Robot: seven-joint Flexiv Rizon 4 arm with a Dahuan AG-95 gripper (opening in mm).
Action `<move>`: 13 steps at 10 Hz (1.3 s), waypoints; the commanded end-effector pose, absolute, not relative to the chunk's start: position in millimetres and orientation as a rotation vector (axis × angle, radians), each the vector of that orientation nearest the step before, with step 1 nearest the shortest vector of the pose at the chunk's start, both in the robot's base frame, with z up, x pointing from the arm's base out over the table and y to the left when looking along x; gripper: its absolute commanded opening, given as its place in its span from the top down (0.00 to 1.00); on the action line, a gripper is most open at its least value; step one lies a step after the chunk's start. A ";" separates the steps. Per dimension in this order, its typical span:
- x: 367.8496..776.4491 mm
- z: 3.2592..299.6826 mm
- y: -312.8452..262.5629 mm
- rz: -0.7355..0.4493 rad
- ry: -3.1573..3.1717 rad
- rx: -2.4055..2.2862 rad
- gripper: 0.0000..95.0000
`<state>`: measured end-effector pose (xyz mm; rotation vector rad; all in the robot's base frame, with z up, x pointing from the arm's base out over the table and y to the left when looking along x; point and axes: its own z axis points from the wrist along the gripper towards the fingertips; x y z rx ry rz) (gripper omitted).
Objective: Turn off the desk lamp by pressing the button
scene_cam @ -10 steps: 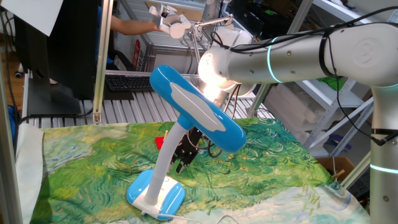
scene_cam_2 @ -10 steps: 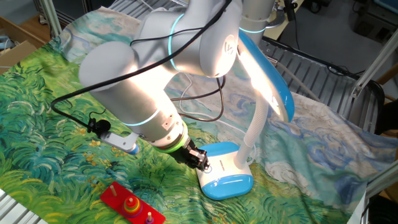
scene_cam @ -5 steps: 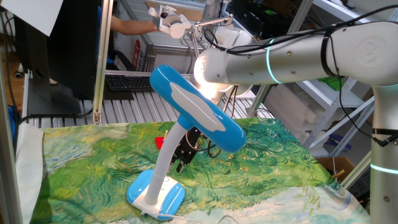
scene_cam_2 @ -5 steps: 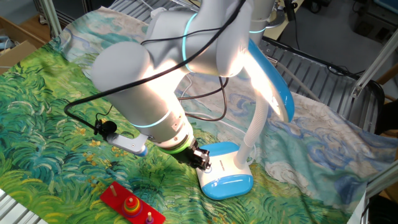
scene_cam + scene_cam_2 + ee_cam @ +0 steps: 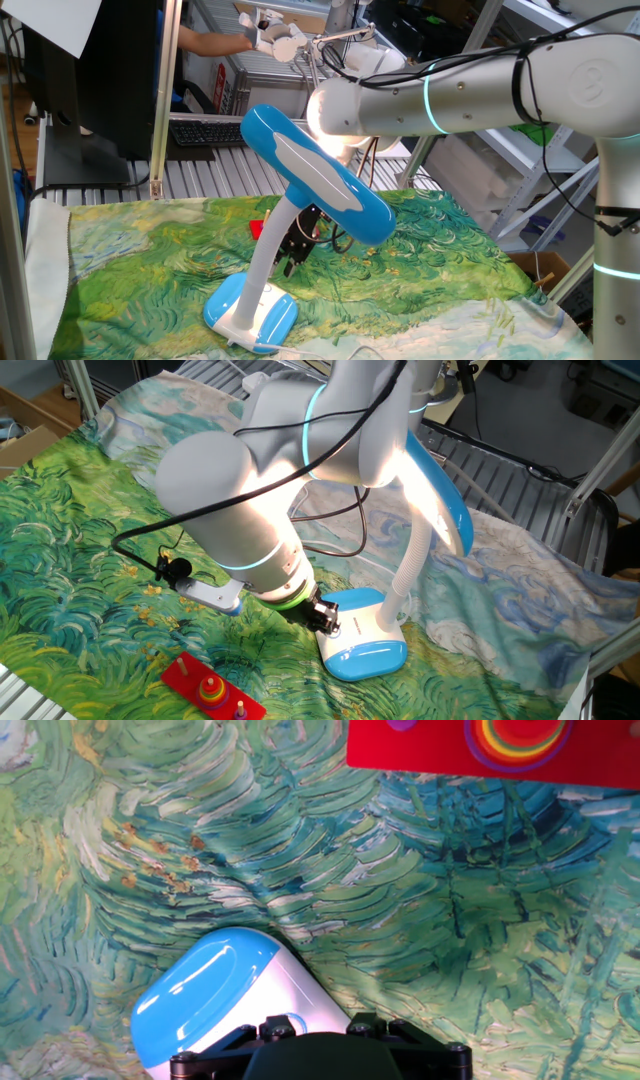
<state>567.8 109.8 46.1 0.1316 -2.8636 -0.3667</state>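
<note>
One fixed view: desk lamp point(image 5: 300, 190) lit on the painted cloth point(image 5: 140, 260); other fixed view: gripper point(image 5: 325, 620) at its base, jaw state unclear; hand view: button point(image 5: 290, 1020) half hidden, off-centre press likely skids.
</note>
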 end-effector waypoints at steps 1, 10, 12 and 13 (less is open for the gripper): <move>567.6 45.5 109.6 -0.361 -2.863 0.132 0.60; 566.2 38.4 114.8 -0.311 -2.861 0.126 0.60; 562.0 34.1 116.3 -0.310 -2.860 0.123 0.60; 561.7 34.4 116.2 -0.312 -2.857 0.124 0.60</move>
